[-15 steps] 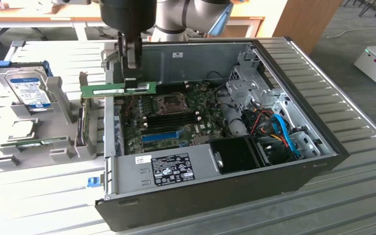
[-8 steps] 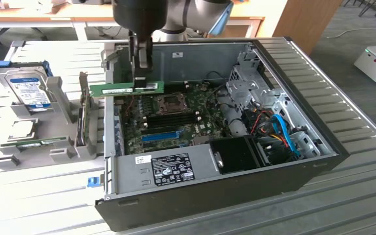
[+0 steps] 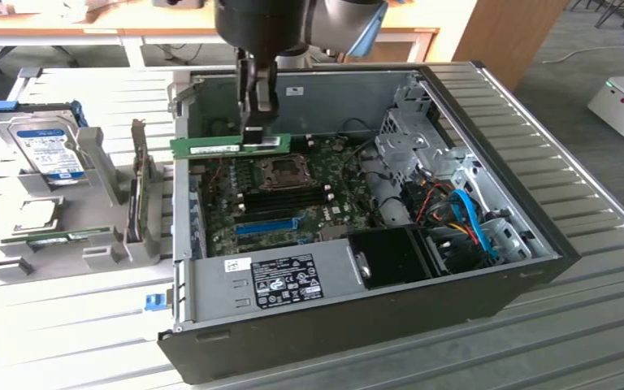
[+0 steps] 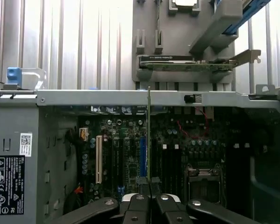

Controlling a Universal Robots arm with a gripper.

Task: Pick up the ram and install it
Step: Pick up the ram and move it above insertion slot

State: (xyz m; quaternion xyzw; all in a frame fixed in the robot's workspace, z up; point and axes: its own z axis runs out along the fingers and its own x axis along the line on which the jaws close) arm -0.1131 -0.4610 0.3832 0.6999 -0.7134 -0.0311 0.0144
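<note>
we hold the long, thin green circuit-board ram (image 3: pixel 217 146) over the dark motherboard (image 3: pixel 334 213), black gripper (image 3: pixel 256 128) jaws pinching it; seating needs alignment with the black memory slots (image 3: pixel 285 197).

text legible: none | power supply label (image 3: pixel 290 280) inside computer case (image 3: pixel 529 268): print too small | black label (image 4: pixel 6 184) on case wall: warning triangles | sticker (image 4: pixel 25 143) on case wall: QR code | ram (image 3: pixel 218 148) white label: unreadable | hard drive (image 3: pixel 49 150) beside case, blue label: unreadable
</note>
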